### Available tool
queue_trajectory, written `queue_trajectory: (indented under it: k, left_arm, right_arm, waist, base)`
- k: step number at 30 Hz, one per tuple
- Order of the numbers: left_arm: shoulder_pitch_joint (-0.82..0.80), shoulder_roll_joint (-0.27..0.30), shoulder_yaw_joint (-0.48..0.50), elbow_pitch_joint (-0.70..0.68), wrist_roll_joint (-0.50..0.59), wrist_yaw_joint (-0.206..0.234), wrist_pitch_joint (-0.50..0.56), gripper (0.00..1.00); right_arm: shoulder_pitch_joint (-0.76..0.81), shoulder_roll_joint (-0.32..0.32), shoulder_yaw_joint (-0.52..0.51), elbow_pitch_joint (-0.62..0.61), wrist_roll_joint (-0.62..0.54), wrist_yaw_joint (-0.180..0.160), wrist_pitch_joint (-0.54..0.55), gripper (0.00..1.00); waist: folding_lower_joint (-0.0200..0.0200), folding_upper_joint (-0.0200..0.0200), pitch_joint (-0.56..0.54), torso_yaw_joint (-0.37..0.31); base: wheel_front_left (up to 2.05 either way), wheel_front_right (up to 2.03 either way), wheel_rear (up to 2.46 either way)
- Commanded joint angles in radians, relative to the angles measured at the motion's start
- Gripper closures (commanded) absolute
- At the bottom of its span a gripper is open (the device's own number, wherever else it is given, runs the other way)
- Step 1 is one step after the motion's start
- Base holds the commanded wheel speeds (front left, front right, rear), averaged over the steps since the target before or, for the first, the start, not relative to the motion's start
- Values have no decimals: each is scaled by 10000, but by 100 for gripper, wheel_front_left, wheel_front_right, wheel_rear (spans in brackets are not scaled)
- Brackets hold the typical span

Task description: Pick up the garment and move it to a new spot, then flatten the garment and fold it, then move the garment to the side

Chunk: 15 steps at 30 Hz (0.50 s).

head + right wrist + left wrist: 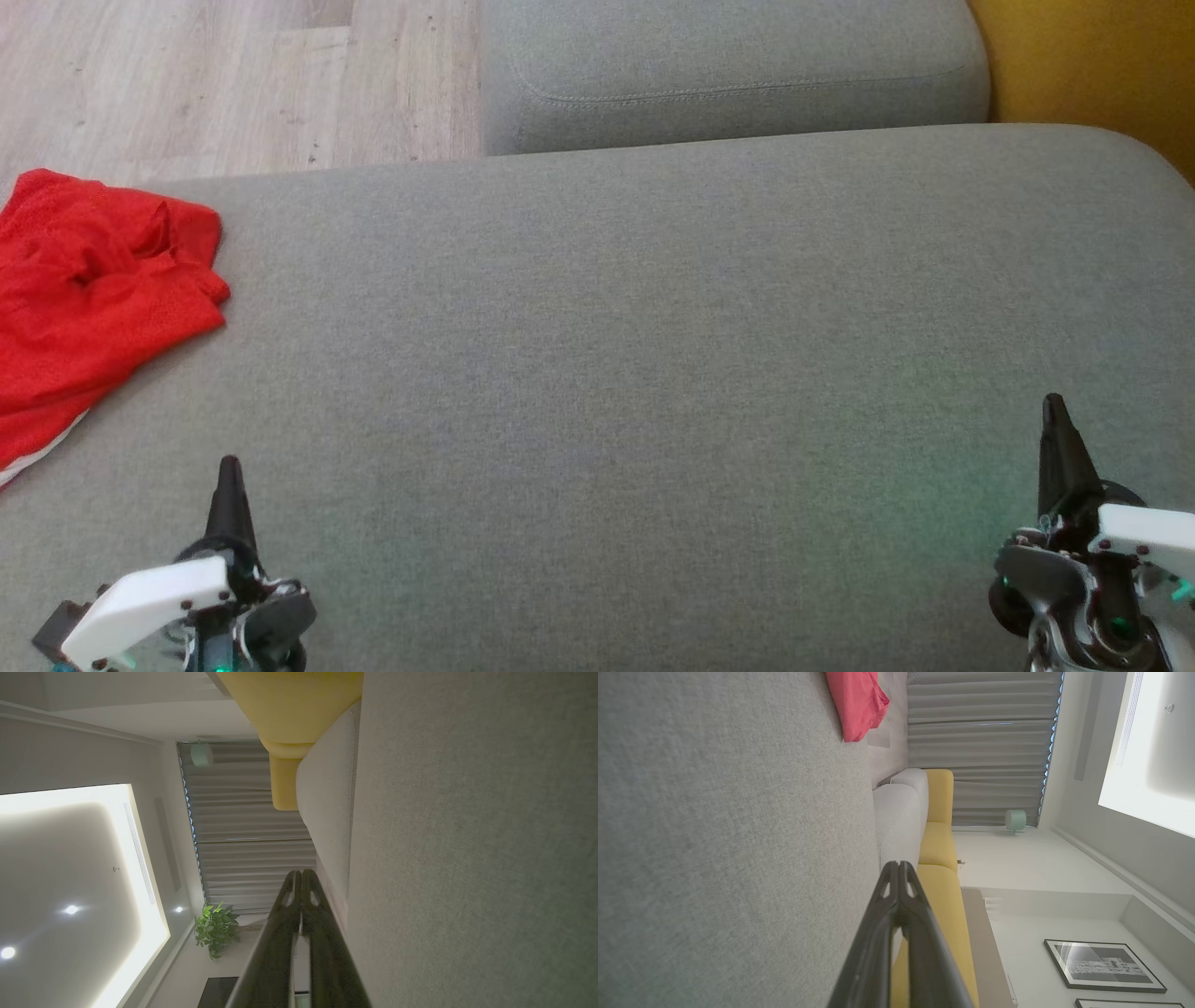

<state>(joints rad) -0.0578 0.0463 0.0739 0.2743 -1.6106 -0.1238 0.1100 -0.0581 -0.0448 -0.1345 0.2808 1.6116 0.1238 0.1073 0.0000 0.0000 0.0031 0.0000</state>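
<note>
Here, a broad grey sofa cushion (653, 373) spreads across the head view, with a second grey cushion (728, 75) butted against its far edge, pale wood floor (187, 84) beyond on the left and a yellow seat (1102, 65) at the far right. A red mesh garment (84, 299) lies bunched and creased at the cushion's left edge. It is unfolded, and a strip of white trim shows at its near end.

The robot's left hand (229, 476) hovers low over the near left of the cushion, its two dark fingers pressed together and holding nothing. The right hand (1055, 403), across at the near right, is likewise pressed together and empty. The garment sits ahead of the left hand and out to its left, near but apart from it, and well apart from the right hand. The left wrist view shows the same red heap (857, 704) far up the cushion from that hand's closed tips (899, 865).

Judging by the rumpled cloth, the opening pick-up is the step in hand and has not yet begun. The next move would call for the left hand to spread its fingers, reach out to the heap and pinch a fold, then carry it toward the open middle of the cushion.
</note>
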Motion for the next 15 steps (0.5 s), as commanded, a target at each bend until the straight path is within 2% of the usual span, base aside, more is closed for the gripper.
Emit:
queue_trajectory:
  k: [1,12,13,15]
  left_arm:
    - [-502,39,395,-295,17,-69,30,100]
    - [-502,39,395,-295,17,-69,30,100]
    - [6,0,-16,41,1,6,-4,0]
    - [117,-6,-72,312,2,8,-10,0]
  right_arm:
    - [-498,-54,211,-361,-26,69,57,100]
    - [-498,-54,211,-361,-26,69,57,100]
    - [6,4,5,41,-1,0,-3,0]
    - [142,25,22,312,-1,-11,-8,0]
  waist:
    - [0,0,0,0]
    - [0,0,0,0]
    - [0,0,0,0]
    - [0,0,-1,0]
  base:
    - [0,0,0]
    - [0,0,0]
    - [0,0,0]
    - [0,0,0]
